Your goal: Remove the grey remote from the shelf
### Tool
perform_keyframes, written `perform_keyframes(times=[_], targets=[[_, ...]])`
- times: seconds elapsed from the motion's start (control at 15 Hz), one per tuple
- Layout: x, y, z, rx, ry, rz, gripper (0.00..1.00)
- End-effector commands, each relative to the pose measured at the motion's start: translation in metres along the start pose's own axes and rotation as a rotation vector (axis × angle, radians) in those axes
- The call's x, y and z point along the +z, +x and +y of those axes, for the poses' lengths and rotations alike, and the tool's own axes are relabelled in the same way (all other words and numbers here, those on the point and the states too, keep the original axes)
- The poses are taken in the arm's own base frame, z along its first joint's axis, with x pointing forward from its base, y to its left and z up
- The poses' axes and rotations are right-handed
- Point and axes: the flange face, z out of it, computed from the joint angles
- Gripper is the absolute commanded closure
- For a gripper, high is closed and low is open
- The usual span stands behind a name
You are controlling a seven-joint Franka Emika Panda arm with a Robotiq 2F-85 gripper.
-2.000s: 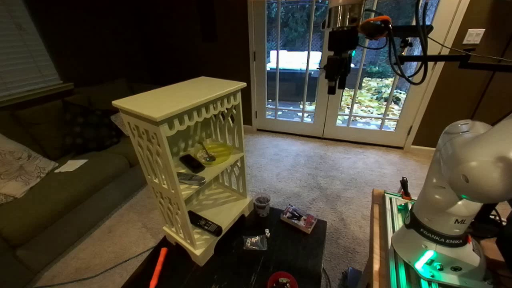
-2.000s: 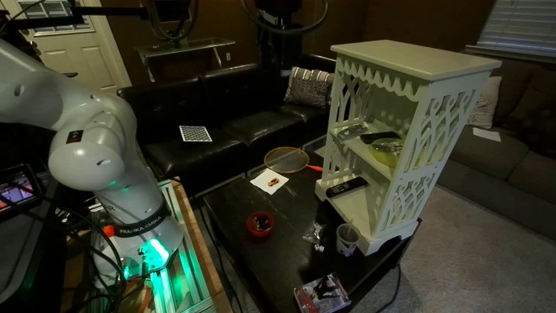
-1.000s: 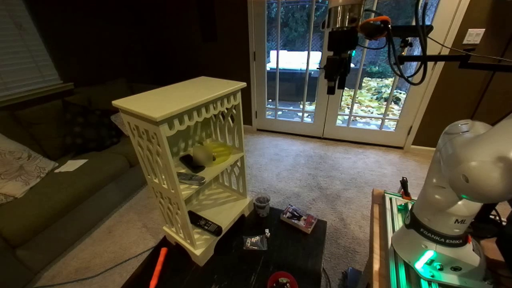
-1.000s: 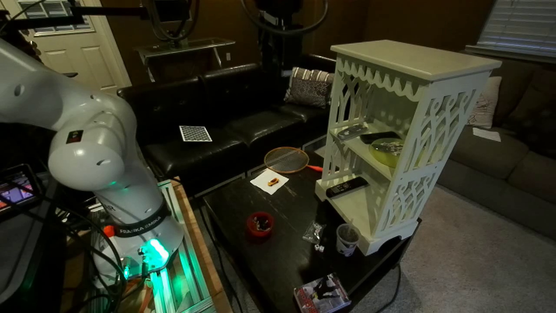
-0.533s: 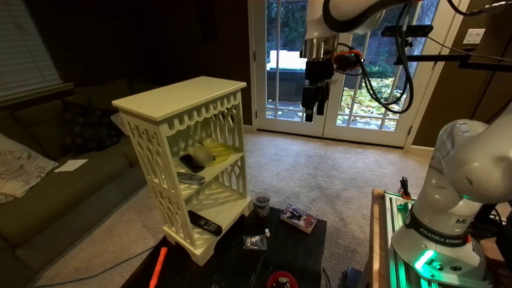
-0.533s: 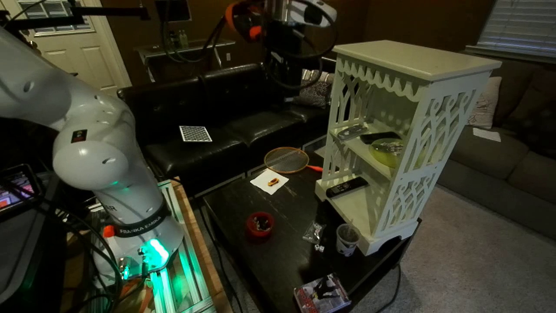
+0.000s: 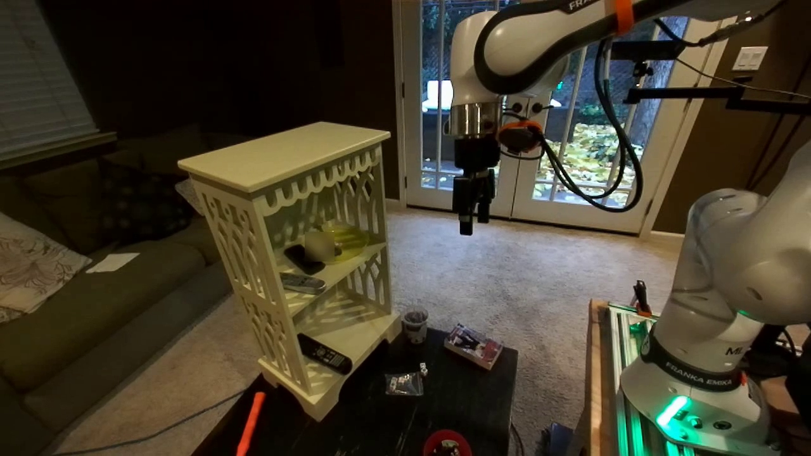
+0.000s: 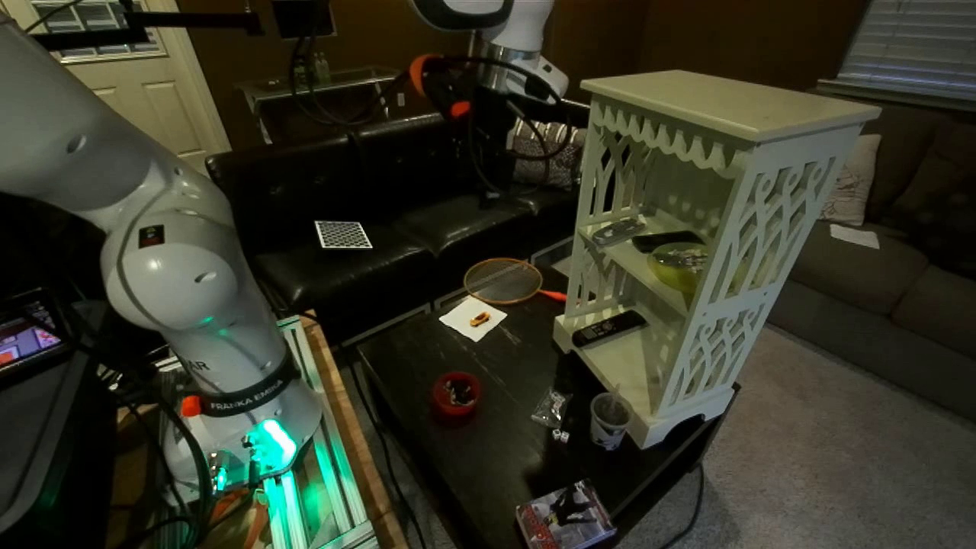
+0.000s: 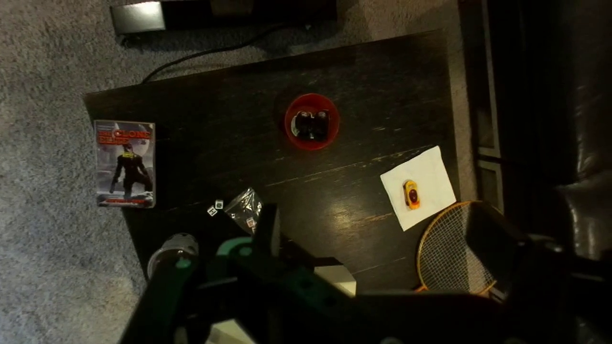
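Observation:
The grey remote point(image 7: 303, 283) lies on the middle tier of the cream-white shelf point(image 7: 285, 158), at one end near the side panel. In an exterior view the grey remote point(image 8: 618, 231) lies at the front of that tier of the shelf point(image 8: 724, 103). My gripper point(image 7: 475, 223) hangs fingers down in the air, in front of the shelf and apart from it. In the wrist view the gripper point(image 9: 375, 229) has its fingers wide apart with nothing between them. There, part of the shelf point(image 9: 337, 279) shows behind the fingers; the grey remote is out of sight.
A black phone point(image 7: 304, 259) and a yellow-green plate point(image 7: 355, 240) share the tier. A black remote point(image 7: 325, 354) is below. The dark table point(image 9: 215, 110) holds a red bowl point(image 9: 311, 143), cup point(image 8: 610, 419), case point(image 9: 125, 165), racket point(image 9: 444, 253) and paper point(image 9: 430, 172).
My gripper has come down and moved toward the shelf, leftward and lower in an exterior view. The remotes, the shelf and the table items have not moved.

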Motion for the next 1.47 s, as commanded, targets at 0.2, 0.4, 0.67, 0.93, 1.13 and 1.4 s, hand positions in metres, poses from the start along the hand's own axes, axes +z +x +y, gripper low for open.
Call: perform_keyframes(times=[0.2, 0.4, 0.67, 0.93, 1.13, 1.4], targets=[[0.004, 0.026, -0.011, 0.099, 0.029, 0.248, 0.0], [0.011, 0.046, -0.043, 0.059, -0.03, 0.427, 0.0], [0.075, 0.078, -0.072, -0.038, -0.179, 0.558, 0.0], [0.086, 0.078, -0.07, -0.031, -0.201, 0.539, 0.0], [0.089, 0.083, -0.065, -0.027, -0.203, 0.539, 0.0], [0.099, 0.091, -0.055, -0.029, -0.128, 0.686, 0.0]])
